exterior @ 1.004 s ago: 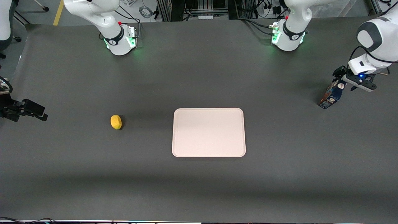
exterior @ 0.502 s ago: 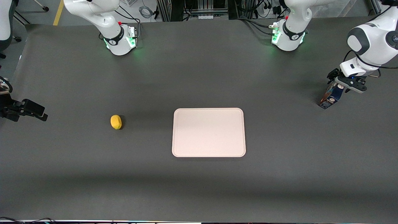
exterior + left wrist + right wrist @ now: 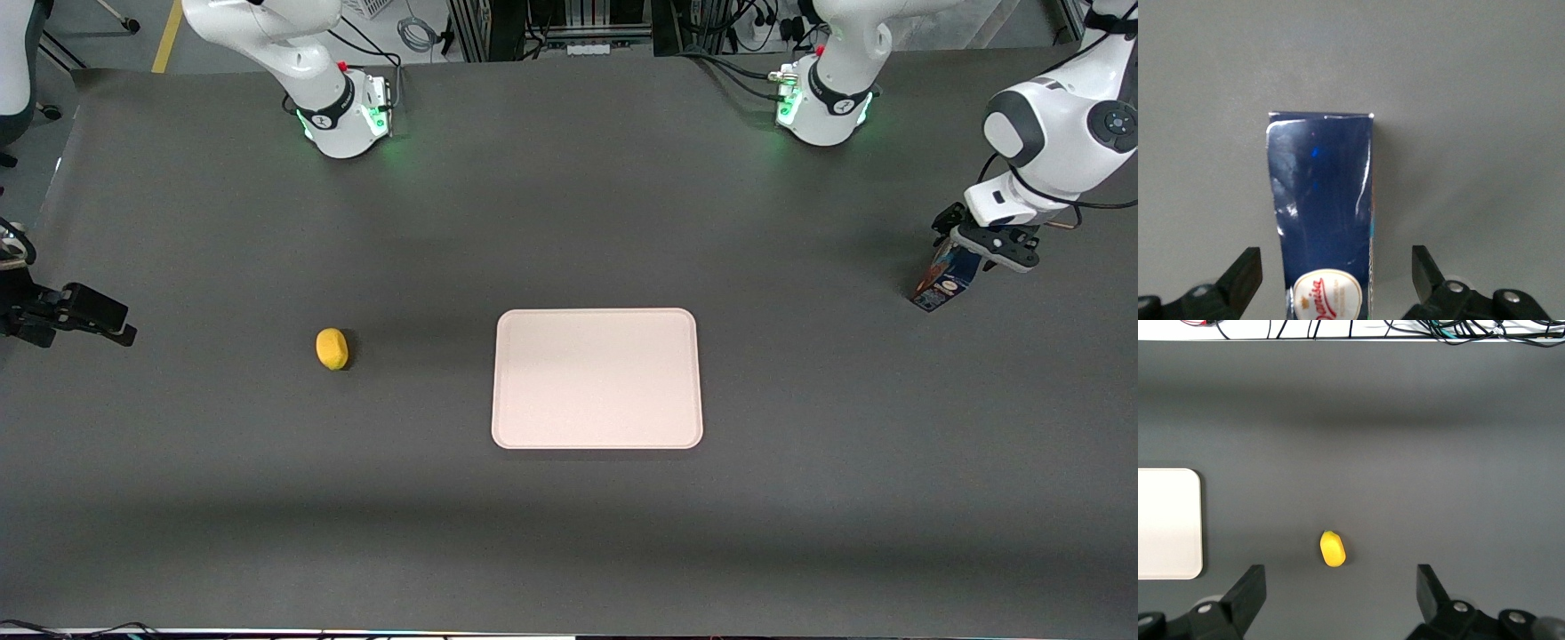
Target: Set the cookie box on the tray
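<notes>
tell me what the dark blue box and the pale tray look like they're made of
The slim dark-blue cookie box looks like glossy printed cardboard: sharp folded edges, light glare, creases on its face. The large pale pinkish-beige tray looks like matte moulded plastic, judging by its rounded corners and low rim, though that is uncertain. The left gripper sits open around the box, fingers apart from it.

From the front, I saw the gripper (image 3: 976, 246) cover the top of the box (image 3: 941, 283), and its fingers were too small to tell apart. In the wrist view, the frame edge cut off the box's (image 3: 1321, 200) white logo (image 3: 1327, 298) and the base of each finger (image 3: 1243, 275). The tray (image 3: 1168, 523) was cropped in the parked wrist view.
</notes>
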`<action>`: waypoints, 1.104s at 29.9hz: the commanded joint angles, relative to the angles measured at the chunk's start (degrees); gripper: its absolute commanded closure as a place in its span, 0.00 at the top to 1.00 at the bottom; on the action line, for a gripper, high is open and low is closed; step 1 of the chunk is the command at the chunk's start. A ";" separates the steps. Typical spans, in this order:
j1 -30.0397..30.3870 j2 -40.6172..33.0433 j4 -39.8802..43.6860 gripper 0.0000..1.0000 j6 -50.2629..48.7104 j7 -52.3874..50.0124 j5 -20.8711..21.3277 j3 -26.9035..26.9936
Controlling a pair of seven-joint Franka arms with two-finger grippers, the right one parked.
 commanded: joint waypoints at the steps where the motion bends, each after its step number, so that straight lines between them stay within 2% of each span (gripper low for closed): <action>1: -0.33 0.40 -0.16 1.00 2.51 1.79 -0.97 0.36; 16: -0.15 2.24 0.01 1.00 4.45 1.79 -0.97 0.27; 19: -0.15 2.42 0.01 0.96 5.24 1.79 -0.97 0.27; 24: -0.24 2.33 0.01 0.77 4.80 1.97 -0.97 0.27; 31: -0.33 2.33 0.63 0.57 4.45 1.79 -0.97 0.27; 32: -0.33 2.33 0.72 0.53 4.45 1.79 -1.06 0.27; 33: -0.33 2.33 0.80 0.43 4.45 1.79 -0.97 0.27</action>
